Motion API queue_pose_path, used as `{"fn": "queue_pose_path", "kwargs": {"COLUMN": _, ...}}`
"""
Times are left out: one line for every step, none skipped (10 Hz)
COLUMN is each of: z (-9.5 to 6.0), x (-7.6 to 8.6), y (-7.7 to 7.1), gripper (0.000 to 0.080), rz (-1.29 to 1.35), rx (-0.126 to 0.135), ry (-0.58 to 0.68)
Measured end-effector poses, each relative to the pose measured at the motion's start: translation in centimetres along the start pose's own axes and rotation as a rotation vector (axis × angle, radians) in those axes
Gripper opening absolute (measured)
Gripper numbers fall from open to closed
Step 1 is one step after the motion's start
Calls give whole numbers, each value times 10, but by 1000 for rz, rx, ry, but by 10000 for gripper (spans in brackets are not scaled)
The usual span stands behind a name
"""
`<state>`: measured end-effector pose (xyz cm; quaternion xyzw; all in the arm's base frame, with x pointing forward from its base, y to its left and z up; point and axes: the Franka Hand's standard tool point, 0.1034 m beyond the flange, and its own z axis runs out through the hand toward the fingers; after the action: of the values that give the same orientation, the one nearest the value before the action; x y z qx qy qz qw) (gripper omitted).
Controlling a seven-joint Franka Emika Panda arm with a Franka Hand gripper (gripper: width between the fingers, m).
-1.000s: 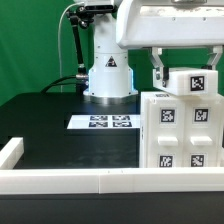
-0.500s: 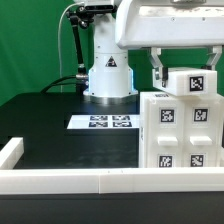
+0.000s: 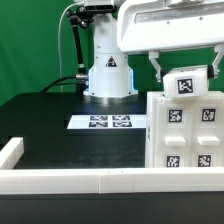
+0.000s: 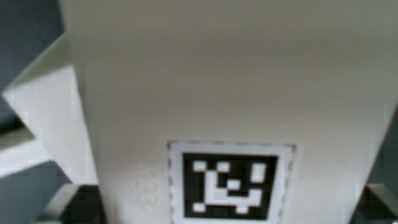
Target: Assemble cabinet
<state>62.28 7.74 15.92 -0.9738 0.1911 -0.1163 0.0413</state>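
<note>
Holding top block [image 3: 189, 84] of cabinet [image 3: 185, 130], gripper [image 3: 186, 72] closed around its sides, block tilted, probably for seating into cabinet.

The cabinet [image 3: 185, 125] is white with black-and-white square tags; the tabletop [image 3: 60, 145] is black, the backdrop [image 3: 30, 50] green.

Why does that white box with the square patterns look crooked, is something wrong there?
No, the cabinet stands upright on the black table. The small tagged block on top is tilted, sitting between the jaws of the gripper. I see no breakage or spill.
</note>
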Motion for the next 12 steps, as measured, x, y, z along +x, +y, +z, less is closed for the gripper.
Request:
{"fn": "queue_pose_path", "kwargs": {"z": 0, "x": 0, "y": 1, "gripper": 565, "rz": 72, "rx": -1, "ry": -1}}
{"fn": "queue_pose_path", "kwargs": {"z": 0, "x": 1, "y": 2, "gripper": 565, "rz": 180, "rx": -2, "ry": 0}}
{"fn": "queue_pose_path", "kwargs": {"z": 1, "x": 1, "y": 3, "gripper": 566, "rz": 266, "rx": -4, "ry": 1}}
{"fn": "queue_pose_path", "kwargs": {"z": 1, "x": 2, "y": 5, "gripper": 566, "rz": 347, "rx": -3, "ry": 2}}
{"fn": "queue_pose_path", "kwargs": {"z": 2, "x": 3, "y": 5, "gripper": 566, "rz": 409, "rx": 0, "ry": 2}}
{"fn": "queue_pose_path", "kwargs": {"z": 3, "x": 2, "y": 4, "gripper": 566, "rz": 545, "rx": 2, "ry": 2}}
{"fn": "queue_pose_path", "kwargs": {"z": 4, "x": 1, "y": 4, "gripper": 566, "rz": 649, "rx": 1, "ry": 2}}
{"fn": "queue_pose_path", "kwargs": {"z": 4, "x": 2, "y": 5, "gripper": 566, "rz": 704, "rx": 1, "ry": 1}}
{"fn": "queue_pose_path", "kwargs": {"z": 4, "x": 2, "y": 5, "gripper": 566, "rz": 786, "rx": 0, "ry": -5}}
{"fn": "queue_pose_path", "kwargs": {"z": 4, "x": 2, "y": 6, "gripper": 566, "rz": 831, "rx": -6, "ry": -8}}
{"fn": "queue_pose_path", "kwargs": {"z": 4, "x": 2, "y": 6, "gripper": 566, "rz": 860, "rx": -1, "ry": -12}}
{"fn": "queue_pose_path", "kwargs": {"z": 3, "x": 3, "y": 6, "gripper": 566, "rz": 908, "rx": 7, "ry": -18}}
